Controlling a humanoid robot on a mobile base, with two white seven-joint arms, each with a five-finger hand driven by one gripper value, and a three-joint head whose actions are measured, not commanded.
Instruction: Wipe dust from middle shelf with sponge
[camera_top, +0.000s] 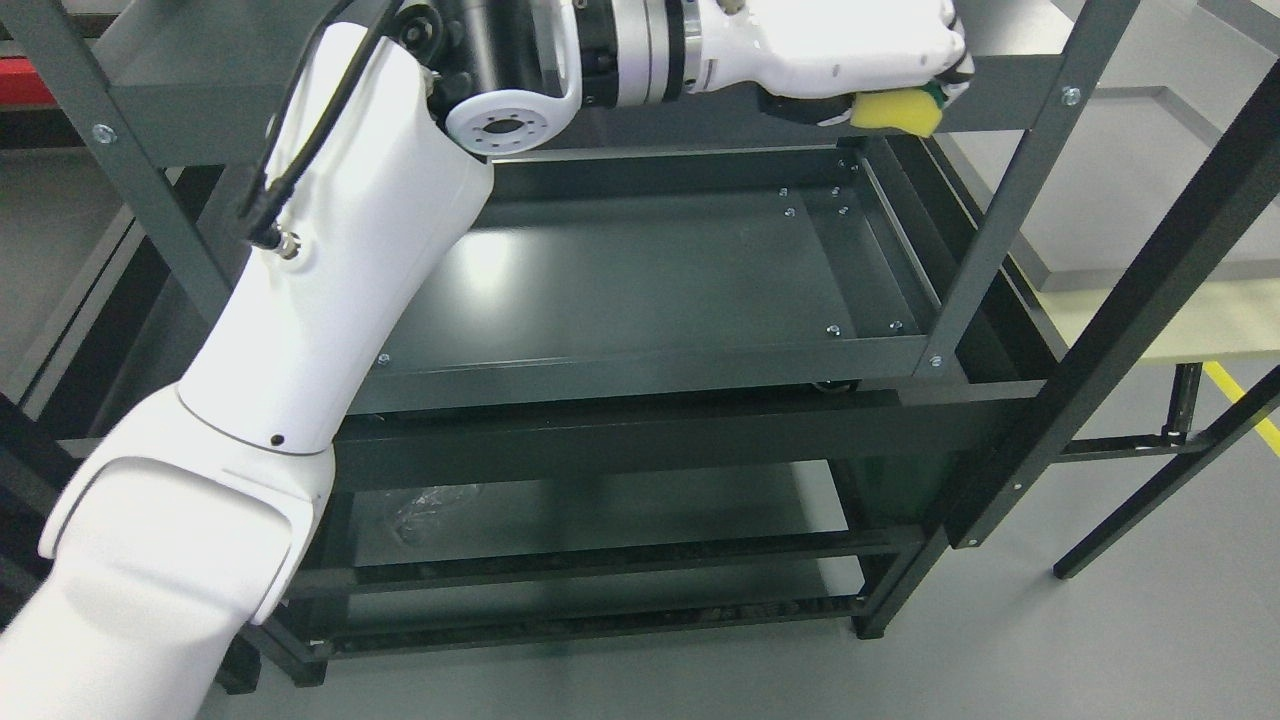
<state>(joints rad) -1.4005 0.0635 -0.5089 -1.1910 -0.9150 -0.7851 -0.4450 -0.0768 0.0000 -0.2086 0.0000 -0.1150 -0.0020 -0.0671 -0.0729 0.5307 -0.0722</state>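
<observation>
My left arm comes in from the lower left and reaches up across the rack. My left hand (880, 85) is at the top of the head view, in front of the top shelf's front rail, and is shut on a yellow sponge (897, 113) with a green edge. The sponge hangs under the fingers (800, 105), in front of the same rail and higher than the dark grey middle shelf (640, 280). The sponge is not touching that shelf. My right arm is not in view.
The dark metal rack has upright posts at the right (1000, 210) and left (150, 210), a top shelf rail (1010, 90), and lower shelves (600, 520). A second dark frame leg (1130, 310) stands to the right. Grey floor with a yellow line (1245, 400) lies at right.
</observation>
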